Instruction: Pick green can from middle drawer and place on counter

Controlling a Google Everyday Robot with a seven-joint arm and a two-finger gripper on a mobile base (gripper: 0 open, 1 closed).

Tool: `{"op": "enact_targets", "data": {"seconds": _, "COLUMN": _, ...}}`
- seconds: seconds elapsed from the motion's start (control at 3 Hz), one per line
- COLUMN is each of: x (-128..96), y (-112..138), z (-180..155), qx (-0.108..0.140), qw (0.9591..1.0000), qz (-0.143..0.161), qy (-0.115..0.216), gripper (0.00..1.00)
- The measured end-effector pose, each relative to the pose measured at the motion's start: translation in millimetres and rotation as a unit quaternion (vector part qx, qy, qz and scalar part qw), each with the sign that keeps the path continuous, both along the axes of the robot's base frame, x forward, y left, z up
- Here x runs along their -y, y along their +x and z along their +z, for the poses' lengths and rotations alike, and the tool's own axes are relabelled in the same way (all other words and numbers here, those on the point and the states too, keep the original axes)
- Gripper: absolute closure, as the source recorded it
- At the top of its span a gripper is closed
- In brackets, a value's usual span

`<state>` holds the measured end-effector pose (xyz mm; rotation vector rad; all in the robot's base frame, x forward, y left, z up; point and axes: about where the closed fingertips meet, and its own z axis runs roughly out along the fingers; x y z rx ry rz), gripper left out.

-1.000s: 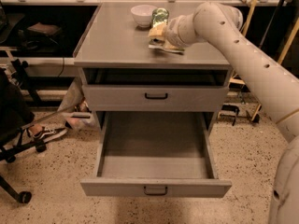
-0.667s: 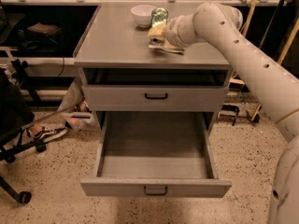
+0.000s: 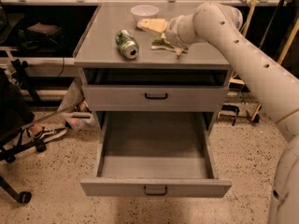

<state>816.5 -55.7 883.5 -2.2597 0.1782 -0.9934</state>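
Note:
The green can [image 3: 127,44] lies on its side on the counter [image 3: 100,36], left of centre, with its silver end facing the front. My gripper [image 3: 152,25] hovers over the back middle of the counter, to the right of the can and apart from it, open and empty. The middle drawer [image 3: 154,157] is pulled out below and its floor is bare.
A white bowl [image 3: 144,11] stands at the back of the counter behind the gripper. A flat green-and-white snack bag [image 3: 163,43] lies under my wrist. The upper drawer front [image 3: 155,97] is shut. An office chair base [image 3: 18,148] and a shoe [image 3: 44,133] are on the floor at the left.
The can was upright at the gripper by the bowl. It now lies on its side further left on the counter, free of the gripper.

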Motion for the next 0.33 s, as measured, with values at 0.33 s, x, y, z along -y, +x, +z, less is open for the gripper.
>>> {"op": "enact_targets", "data": {"seconds": 0.33, "x": 0.0, "y": 0.0, "z": 0.0, "qx": 0.0, "qw": 1.0, "qz": 0.0, "qy": 0.0, "gripper": 0.0}}
